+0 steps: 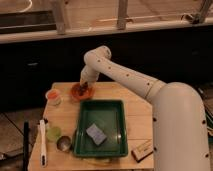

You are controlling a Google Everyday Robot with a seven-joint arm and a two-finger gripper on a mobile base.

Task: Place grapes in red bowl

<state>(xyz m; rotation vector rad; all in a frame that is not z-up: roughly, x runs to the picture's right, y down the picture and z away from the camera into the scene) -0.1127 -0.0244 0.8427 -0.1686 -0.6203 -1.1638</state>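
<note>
The red bowl (79, 93) sits at the back of the wooden table, just behind the green tray (119, 126). My gripper (85, 87) reaches down from the white arm right over the bowl, its tip well above the bowl's rim. A small dark lump at the gripper's tip over the bowl looks like the grapes (83, 90); I cannot tell whether they are held or resting in the bowl.
A blue-grey sponge (95, 133) lies in the tray. A pale-rimmed orange cup (52, 96) stands left of the bowl. A green cup (53, 133), a metal cup (63, 143) and a white utensil (43, 142) sit front left. A brush (142, 150) lies front right.
</note>
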